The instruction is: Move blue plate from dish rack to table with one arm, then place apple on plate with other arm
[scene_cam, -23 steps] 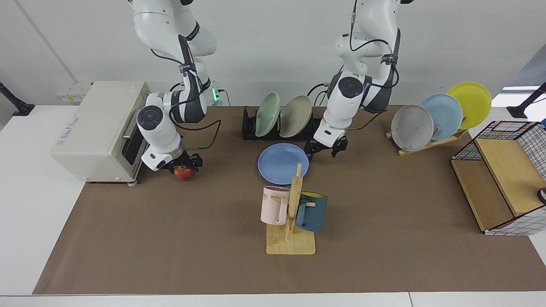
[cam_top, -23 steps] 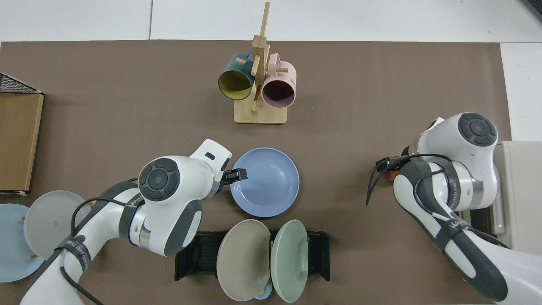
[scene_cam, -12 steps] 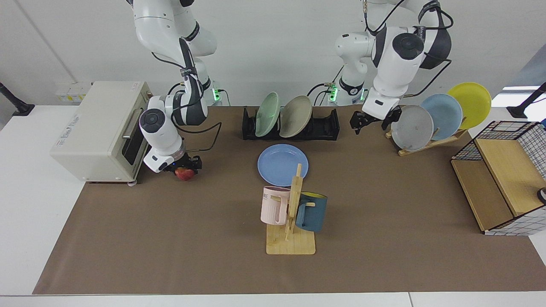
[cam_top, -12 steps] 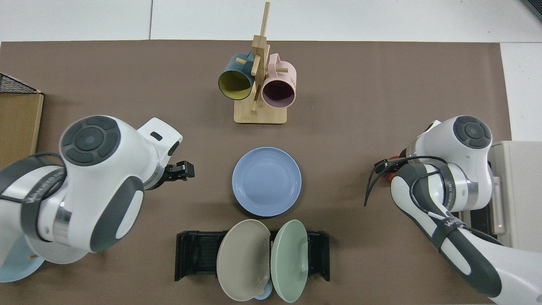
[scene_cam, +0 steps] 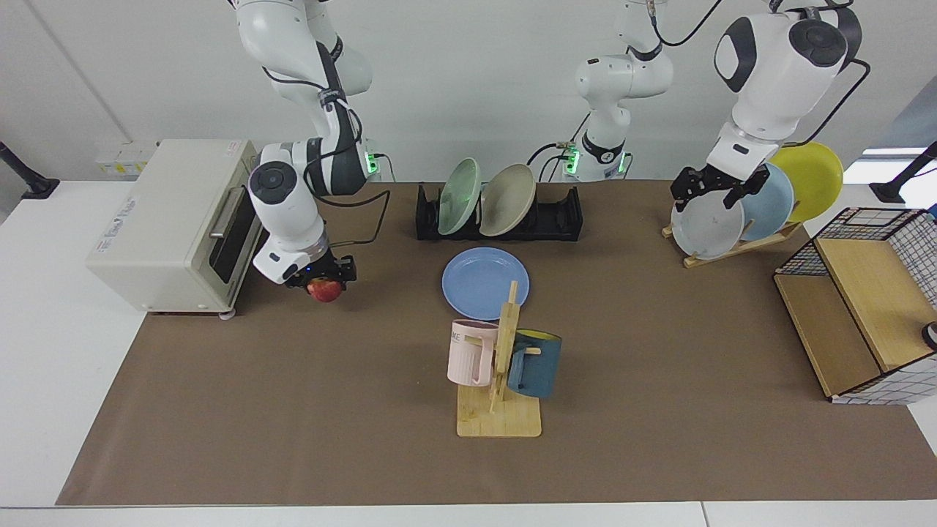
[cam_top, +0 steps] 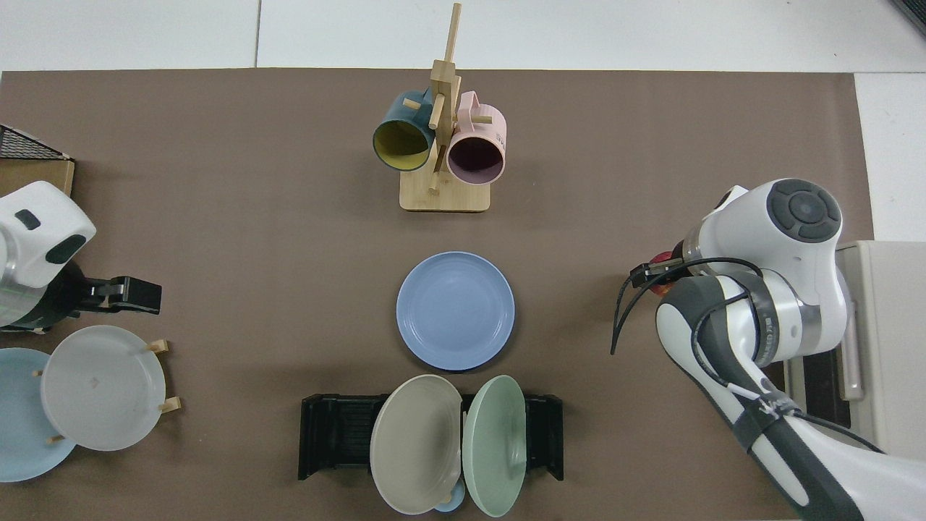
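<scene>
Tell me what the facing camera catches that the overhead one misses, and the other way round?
Only the facing view shows the yellow plate on the wooden rack, the whole toaster oven, and the apple plainly gripped in the right end effector above the mat.

Only the top view looks down into the mugs, showing one's yellow inside.

Both show the blue plate flat on the table, and the dish rack holding two plates.
</scene>
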`<act>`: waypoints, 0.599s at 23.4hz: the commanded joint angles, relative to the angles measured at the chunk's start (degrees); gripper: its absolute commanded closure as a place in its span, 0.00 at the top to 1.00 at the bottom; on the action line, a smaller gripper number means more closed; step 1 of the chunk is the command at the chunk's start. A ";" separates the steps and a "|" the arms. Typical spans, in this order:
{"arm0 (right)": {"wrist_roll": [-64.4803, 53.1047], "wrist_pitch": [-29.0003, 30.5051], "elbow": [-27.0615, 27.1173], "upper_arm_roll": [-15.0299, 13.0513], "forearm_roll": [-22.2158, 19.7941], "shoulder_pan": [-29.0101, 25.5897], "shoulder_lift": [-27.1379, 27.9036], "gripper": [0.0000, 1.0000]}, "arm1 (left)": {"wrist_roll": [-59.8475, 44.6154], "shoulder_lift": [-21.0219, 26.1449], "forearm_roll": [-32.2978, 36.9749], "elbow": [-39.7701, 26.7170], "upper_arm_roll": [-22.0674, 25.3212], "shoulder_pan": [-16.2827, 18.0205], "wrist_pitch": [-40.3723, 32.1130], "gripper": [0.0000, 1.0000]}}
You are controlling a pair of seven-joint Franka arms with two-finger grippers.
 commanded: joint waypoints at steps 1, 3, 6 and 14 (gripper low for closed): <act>7.31 -4.15 3.05 0.02 -0.67 4.20 -1.43 0.03 | 0.47 -0.58 0.27 1.07 -0.13 -0.36 -2.00 1.00; 9.86 -4.07 3.41 0.02 -0.50 5.52 -1.43 0.03 | 0.47 -0.84 0.36 1.07 -0.22 -0.36 -2.70 1.00; 14.86 -3.10 3.67 0.11 -0.32 8.41 -1.35 0.02 | 0.47 -1.55 0.36 1.25 -0.22 -0.36 -3.49 1.00; 32.09 -2.84 8.23 0.11 2.84 20.98 1.46 0.00 | 0.47 -1.64 0.27 1.42 -0.04 -0.19 -4.37 1.00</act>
